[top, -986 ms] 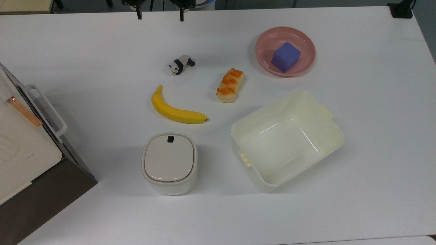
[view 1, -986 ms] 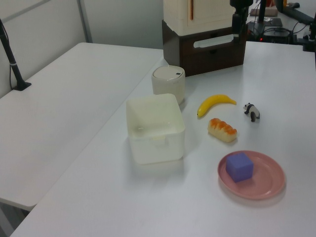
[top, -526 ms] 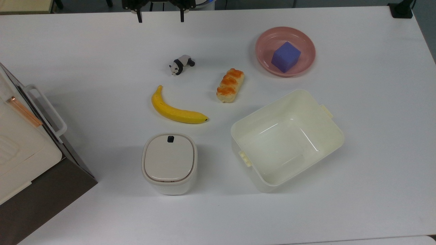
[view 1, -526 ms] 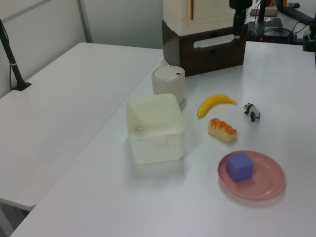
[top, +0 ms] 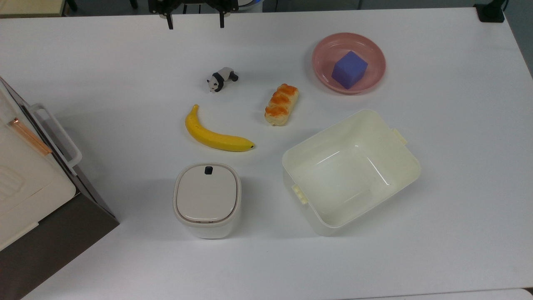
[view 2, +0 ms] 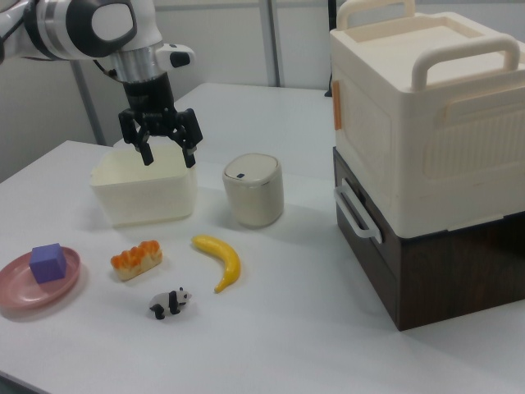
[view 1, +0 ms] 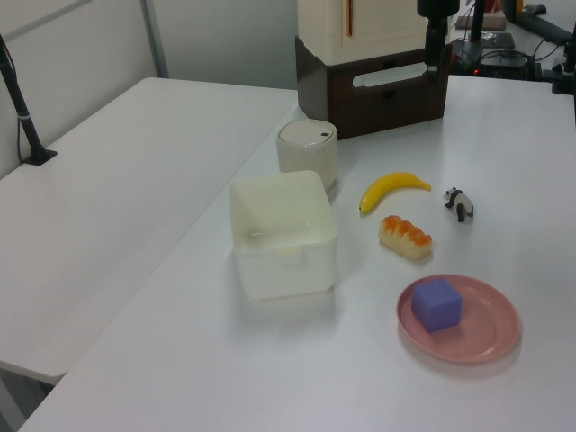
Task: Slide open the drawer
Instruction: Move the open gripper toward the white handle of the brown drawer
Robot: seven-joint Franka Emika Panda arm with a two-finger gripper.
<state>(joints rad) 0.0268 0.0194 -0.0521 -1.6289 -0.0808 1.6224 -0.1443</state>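
Drawer: dark brown-fronted wooden drawer (view 2: 367, 246) with white bar handle (view 2: 355, 213), pushed in, right of centre in the right view, under cream appliance (view 2: 426, 107).
Gripper: black two-finger gripper (view 2: 168, 152), spread wide, empty, upper left of the right view, well apart from handle.
Surface: white surface (top: 125, 75) bearing yellow banana (top: 216, 135), small panda figure (top: 222, 78), cream open plastic bin (top: 349, 171).

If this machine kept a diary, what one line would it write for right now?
phase: approach | pincer: open, empty, in the air | drawer: shut | handle: untouched | banana, panda: on table
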